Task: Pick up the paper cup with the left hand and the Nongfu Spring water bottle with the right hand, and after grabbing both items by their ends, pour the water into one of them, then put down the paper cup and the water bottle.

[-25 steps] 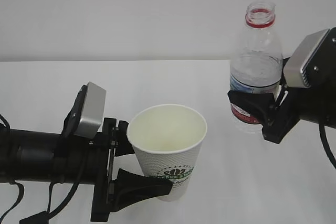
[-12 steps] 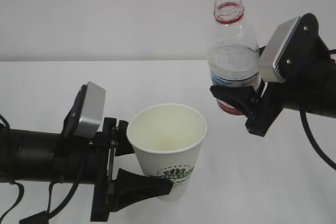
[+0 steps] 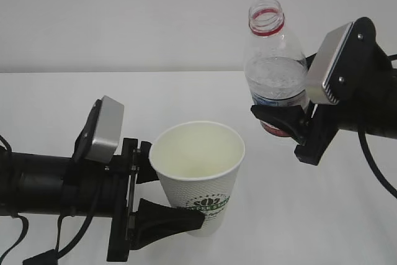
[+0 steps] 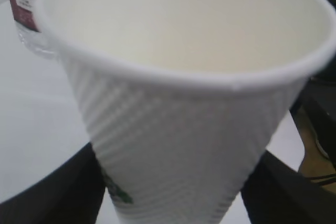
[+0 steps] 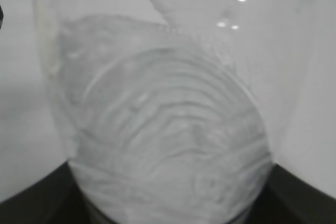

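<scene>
Clear plastic, my bottle (image 3: pixel 276 79) has swung up and left toward the cup (image 3: pixel 197 175), right pincer (image 3: pixel 282 119) clamped on its label; left pincer (image 3: pixel 146 200) grips the cup's base above the bench (image 3: pixel 49 103). I judge pouring next.

The exterior view looks down at a slant across the white bench (image 3: pixel 186 91) toward a plain wall, taking in both arms. The left wrist view sits very close to the paper cup (image 4: pixel 184 103), facing its rim and ribbed side, with the Nongfu Spring water bottle (image 4: pixel 23 3) at its top left corner. The right wrist view presses against that bottle, and all three views share it.
</scene>
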{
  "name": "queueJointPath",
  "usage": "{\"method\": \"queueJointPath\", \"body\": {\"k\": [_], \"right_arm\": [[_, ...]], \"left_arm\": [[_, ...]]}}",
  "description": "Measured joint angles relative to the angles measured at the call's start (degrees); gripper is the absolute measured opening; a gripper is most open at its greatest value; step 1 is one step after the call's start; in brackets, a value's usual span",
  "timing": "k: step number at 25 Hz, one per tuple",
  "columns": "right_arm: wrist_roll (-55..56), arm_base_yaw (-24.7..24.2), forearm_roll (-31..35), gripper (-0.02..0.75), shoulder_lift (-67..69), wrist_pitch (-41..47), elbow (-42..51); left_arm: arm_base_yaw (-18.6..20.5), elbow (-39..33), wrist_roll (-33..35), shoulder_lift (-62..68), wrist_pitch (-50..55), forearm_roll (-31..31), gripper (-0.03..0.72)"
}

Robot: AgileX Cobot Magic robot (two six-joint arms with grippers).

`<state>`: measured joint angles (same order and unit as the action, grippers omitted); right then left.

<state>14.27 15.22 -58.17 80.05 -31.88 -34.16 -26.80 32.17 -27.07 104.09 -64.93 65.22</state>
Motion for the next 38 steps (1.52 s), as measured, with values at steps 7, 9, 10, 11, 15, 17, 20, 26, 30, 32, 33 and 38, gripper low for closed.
{"method": "queueJointPath", "body": {"k": [7, 9, 10, 11, 15, 17, 20, 26, 30, 32, 33, 38], "right_arm": [[-0.5, 1.5, -0.3, 0.503, -0.9, 0.6, -0.9], [-1.3, 2.6, -0.3, 0.503, -1.2, 1.3, -1.0], [-1.5, 3.2, -0.3, 0.503, -1.2, 2.0, -1.0], [-1.6, 3.6, -0.4, 0.503, -1.2, 2.6, -1.2], [-2.1, 4.4, -0.6, 0.503, -1.2, 4.0, -2.2], [-2.6, 4.5, -0.6, 0.503, -1.3, 4.1, -2.5], [-3.2, 4.5, -2.2, 0.503, -1.3, 4.2, -3.1], [-3.8, 4.5, -3.5, 0.503, -1.3, 4.3, -4.2], [-5.0, 4.5, -4.8, 0.503, -1.3, 4.3, -4.2], [-5.9, 4.5, -4.9, 0.503, -1.3, 4.3, -4.2], [-6.5, 4.5, -4.9, 0.503, -1.3, 4.3, -4.2], [-10.4, 4.5, -5.2, 0.503, -1.3, 4.3, -4.2]], "left_arm": [[0.0, 0.0, 0.0, 0.0, -0.4, 0.0, 0.552], [0.0, 0.0, 0.0, 0.0, -0.4, 0.0, 0.552], [0.0, 0.0, 0.0, 0.0, -0.4, 0.0, 0.552], [0.0, 0.0, 0.0, 0.0, -0.4, -0.1, 0.552], [0.0, 0.0, 0.0, 0.0, -0.4, -0.1, 0.552], [0.0, 0.0, 0.0, 0.0, -0.4, -0.1, 0.552], [0.0, 0.0, 0.0, 0.0, -0.4, -0.1, 0.552], [0.0, 0.0, 0.0, 0.0, -0.4, -0.1, 0.552], [0.0, 0.0, 1.7, 0.0, -0.4, -0.1, 0.551], [0.0, 0.0, 1.9, 0.0, -0.4, -0.1, 0.551], [0.0, 0.0, 1.9, 0.0, -0.4, -0.1, 0.55], [0.0, 0.0, 2.2, 0.0, -0.4, -0.2, 0.55]]}}
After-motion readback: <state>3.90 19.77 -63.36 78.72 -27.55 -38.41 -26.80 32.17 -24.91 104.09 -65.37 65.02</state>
